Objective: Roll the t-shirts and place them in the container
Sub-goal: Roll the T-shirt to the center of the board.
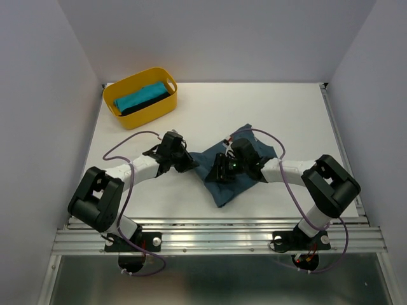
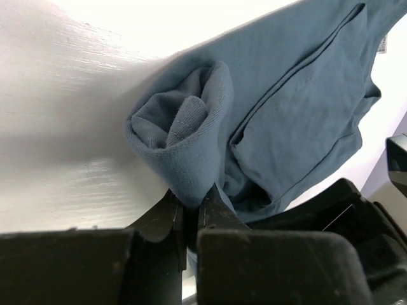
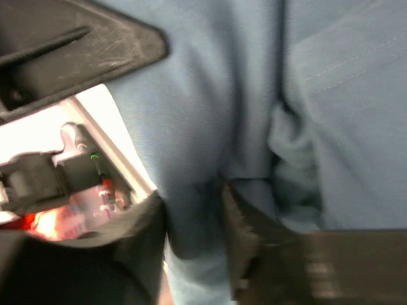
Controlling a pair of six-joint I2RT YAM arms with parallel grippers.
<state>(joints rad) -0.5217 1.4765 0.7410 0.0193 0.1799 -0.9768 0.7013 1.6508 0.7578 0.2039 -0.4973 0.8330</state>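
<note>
Arm bases sit at the near edge of the white table (image 1: 280, 108), and both arms reach inward to the slate-blue t-shirt (image 1: 219, 189), which lies partly folded near the table's middle, slightly right of centre. Left gripper (image 2: 191, 213): jaws drawn together on a fold at the shirt's left edge, just below a loosely coiled end (image 2: 181, 124) whose spiral faces the wrist camera. Right gripper (image 3: 194, 248): fingers part-way apart astride a ridge of the same cloth; the blurred view does not show whether they press it. Governing relation: the coiled end lies directly ahead of the left gripper. The begun roll's long axis appears to run crosswise from the left gripper toward the right one, with flat unrolled cloth spreading away to the far right. The left gripper is at the shirt's edge, and so is the right. Judged stage: rolling begun, not finished. Far left: yellow tub (image 1: 147, 114) holding a rolled turquoise t-shirt (image 1: 141, 96) with a black t-shirt (image 1: 145, 107) beside it
</note>
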